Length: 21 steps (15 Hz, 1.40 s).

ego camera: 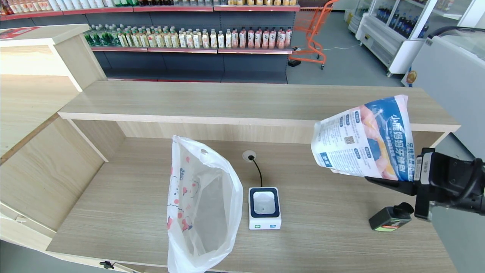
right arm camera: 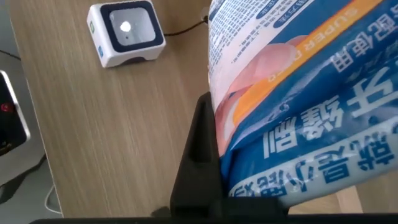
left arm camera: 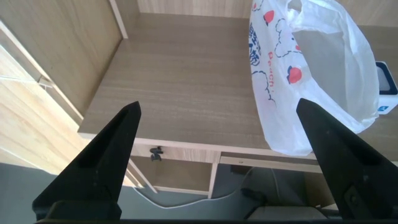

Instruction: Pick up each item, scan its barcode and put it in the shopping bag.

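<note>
Head view: right gripper (ego camera: 394, 182) clamps a blue-and-white pouch (ego camera: 363, 138), raised over the right side of the counter (ego camera: 326, 231), well right of the scanner (ego camera: 264, 207). The shopping bag (ego camera: 201, 204) stands open just left of the scanner. Left wrist view: left gripper (left arm camera: 219, 106) has its jaws apart, holding nothing, near the bag. Right wrist view: the pouch is pinched against a dark finger (right arm camera: 199, 155), with the scanner beyond.

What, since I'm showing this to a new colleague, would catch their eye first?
Most striking is the blue-and-white packet, held up by the right gripper over the right side of the counter. Next, the white shopping bag stands open at the front middle, with the small white scanner just to its right.
</note>
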### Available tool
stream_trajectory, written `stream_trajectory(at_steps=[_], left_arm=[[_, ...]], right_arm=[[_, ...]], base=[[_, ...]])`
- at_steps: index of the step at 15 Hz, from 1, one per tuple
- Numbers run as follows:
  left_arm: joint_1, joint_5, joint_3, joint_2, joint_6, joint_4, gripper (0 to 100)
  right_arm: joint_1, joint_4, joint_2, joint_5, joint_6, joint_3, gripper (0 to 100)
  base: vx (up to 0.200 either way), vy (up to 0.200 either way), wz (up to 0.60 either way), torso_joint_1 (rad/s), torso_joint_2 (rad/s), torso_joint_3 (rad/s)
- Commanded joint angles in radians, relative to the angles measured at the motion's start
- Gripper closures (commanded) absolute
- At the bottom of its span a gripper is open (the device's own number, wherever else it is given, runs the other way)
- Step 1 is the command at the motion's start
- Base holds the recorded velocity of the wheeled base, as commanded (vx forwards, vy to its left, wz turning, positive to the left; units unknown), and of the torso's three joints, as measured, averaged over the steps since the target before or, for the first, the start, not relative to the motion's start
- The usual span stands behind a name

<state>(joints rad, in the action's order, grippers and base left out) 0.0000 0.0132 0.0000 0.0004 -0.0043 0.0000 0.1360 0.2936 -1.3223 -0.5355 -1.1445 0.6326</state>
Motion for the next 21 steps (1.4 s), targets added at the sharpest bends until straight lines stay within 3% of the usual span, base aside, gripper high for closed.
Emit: stream_trajectory(at_steps=[1,9,12,17,21], left_arm=[[0.0,0.001,0.0,0.0,0.0,-0.002,0],[0.0,0.001,0.0,0.0,0.004,0.0,0],[0.0,0.001,0.0,0.0,0.003,0.0,0],[0.0,0.001,0.0,0.0,0.004,0.0,0],[0.0,0.001,0.0,0.0,0.004,0.0,0]], right_arm=[[-0.021,-0.002,0.002,-0.009,-0.061,-0.005,100],[-0.021,-0.008,0.023,-0.011,-0.098,-0.007,100],[-0.019,-0.022,0.029,-0.02,-0.051,-0.011,100],[-0.021,-0.156,0.084,-0.02,-0.047,-0.03,100],[-0.102,-0.208,0.091,-0.017,-0.1,-0.094,100]], base=[[0.0,0.0,0.0,0.0,0.0,0.0],[0.0,0.0,0.0,0.0,0.0,0.0],[0.0,0.2,0.0,0.001,0.0,0.005],[0.0,0.2,0.0,0.003,0.01,0.003],[0.0,0.2,0.0,0.004,0.0,0.0]])
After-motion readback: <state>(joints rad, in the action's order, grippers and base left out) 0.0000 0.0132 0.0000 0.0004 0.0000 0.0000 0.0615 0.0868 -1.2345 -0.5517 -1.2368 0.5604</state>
